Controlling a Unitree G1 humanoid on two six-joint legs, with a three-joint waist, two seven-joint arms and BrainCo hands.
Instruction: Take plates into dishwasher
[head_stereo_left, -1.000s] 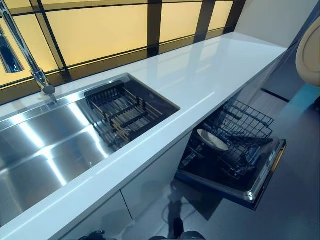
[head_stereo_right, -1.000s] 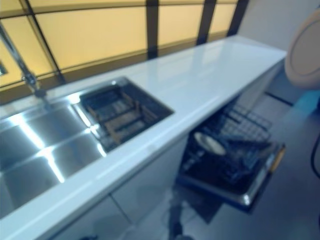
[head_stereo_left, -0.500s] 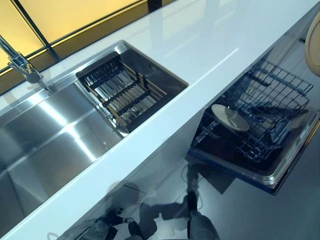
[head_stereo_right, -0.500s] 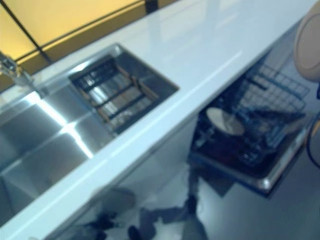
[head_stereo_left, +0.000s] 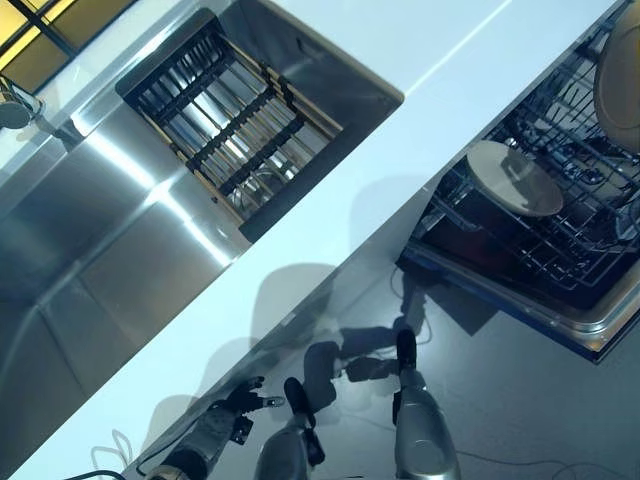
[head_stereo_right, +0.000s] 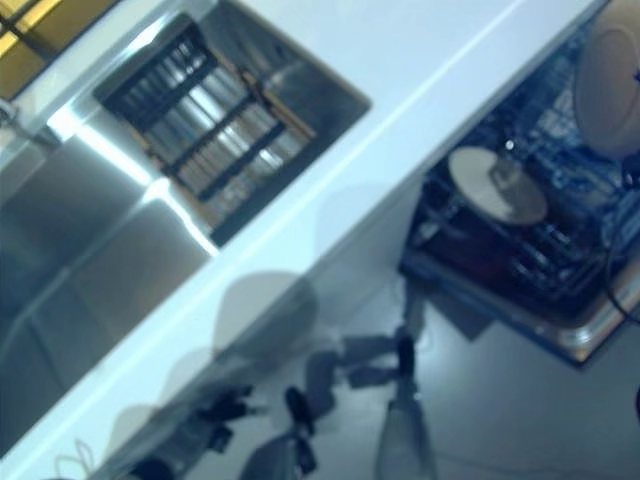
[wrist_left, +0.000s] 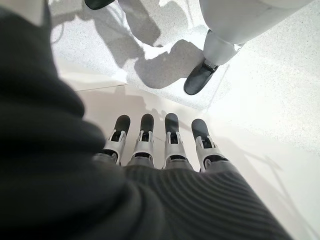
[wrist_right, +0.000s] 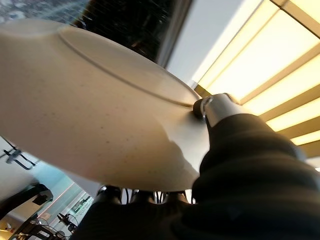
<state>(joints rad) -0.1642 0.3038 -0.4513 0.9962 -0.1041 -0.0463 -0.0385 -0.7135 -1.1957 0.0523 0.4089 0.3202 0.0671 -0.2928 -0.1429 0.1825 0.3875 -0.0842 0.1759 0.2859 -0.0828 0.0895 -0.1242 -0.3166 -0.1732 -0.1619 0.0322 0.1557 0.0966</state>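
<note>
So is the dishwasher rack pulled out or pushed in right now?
Pulled out. The dishwasher rack sits clear of the counter, on the lowered door, with one plate in it.

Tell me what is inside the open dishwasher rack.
One beige plate lies in the wire dishwasher rack. The rack's right part is hidden behind a second plate held in the right hand.

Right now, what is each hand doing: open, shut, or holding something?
Left hand: open, fingers straight, holding nothing.
Right hand: shut on a cream plate, thumb over its rim.
</note>
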